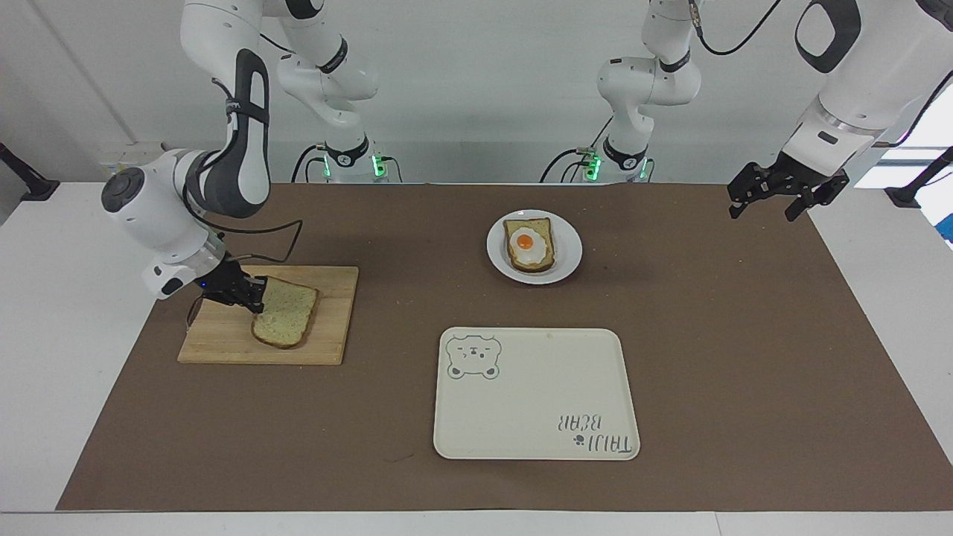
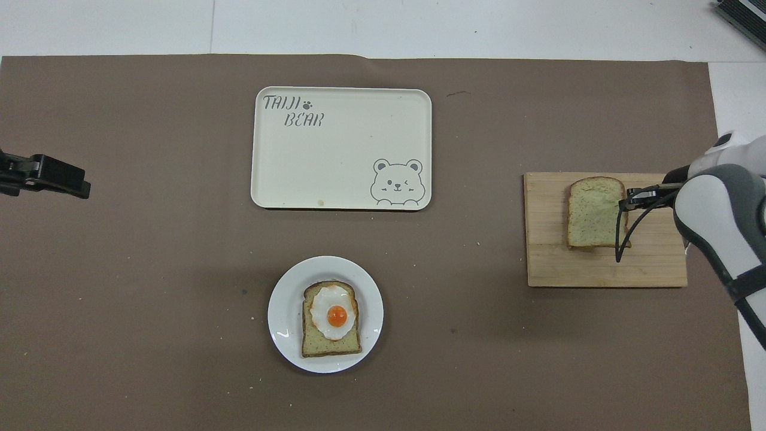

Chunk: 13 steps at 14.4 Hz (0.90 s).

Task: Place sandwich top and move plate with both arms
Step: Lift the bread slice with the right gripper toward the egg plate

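Lifting sandwich top (image 1: 281,322) off board (image 1: 223,346) at frame left, right gripper (image 1: 249,296) clamped on it; left gripper (image 1: 770,195) waiting, spread wide; plate (image 1: 569,253) untouched, 2 steps remaining.

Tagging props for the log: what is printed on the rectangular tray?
The cream tray bears a grey bear face and "TAIJI BEAR" lettering, clearest in the overhead view.

Hidden and cut-off parts

In the overhead view, the left gripper (image 2: 45,175) is cut off by the picture's edge. One edge of the sandwich top (image 1: 283,314) is covered by the right gripper (image 1: 249,294) over the wooden board (image 1: 223,342).
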Each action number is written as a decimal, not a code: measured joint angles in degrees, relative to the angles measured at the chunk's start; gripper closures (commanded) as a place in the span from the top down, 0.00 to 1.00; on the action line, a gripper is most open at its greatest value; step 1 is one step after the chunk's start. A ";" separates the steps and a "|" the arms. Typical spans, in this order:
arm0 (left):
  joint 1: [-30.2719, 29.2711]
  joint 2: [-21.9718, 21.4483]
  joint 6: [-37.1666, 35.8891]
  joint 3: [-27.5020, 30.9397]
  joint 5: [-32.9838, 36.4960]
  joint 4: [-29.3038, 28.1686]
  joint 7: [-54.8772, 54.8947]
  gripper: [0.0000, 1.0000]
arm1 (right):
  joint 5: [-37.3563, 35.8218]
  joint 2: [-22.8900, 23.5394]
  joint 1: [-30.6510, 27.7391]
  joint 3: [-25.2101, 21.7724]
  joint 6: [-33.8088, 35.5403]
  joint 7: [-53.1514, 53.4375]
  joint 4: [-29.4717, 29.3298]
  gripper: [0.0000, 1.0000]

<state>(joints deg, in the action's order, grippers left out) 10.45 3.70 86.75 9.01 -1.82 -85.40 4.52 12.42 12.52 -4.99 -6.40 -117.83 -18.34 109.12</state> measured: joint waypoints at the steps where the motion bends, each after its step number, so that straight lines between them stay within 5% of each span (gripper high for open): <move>1: 0.00 0.00 0.00 0.00 0.00 0.00 0.00 1.00 | 0.00 -0.57 0.00 0.00 1.95 0.00 -0.93 0.00; 7: 0.00 0.00 0.00 0.00 0.00 0.00 0.00 1.00 | 5.75 -3.04 0.20 0.54 11.81 0.00 -5.91 0.00; 13: 0.00 0.00 0.00 0.00 0.00 0.00 0.00 1.00 | 10.88 -3.20 6.65 1.00 12.42 1.03 -6.04 0.00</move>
<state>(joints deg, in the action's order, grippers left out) 10.44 3.70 86.75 9.01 -1.82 -85.40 4.52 23.30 9.32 1.67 -5.40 -105.41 -17.32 103.09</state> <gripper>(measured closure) 0.000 0.952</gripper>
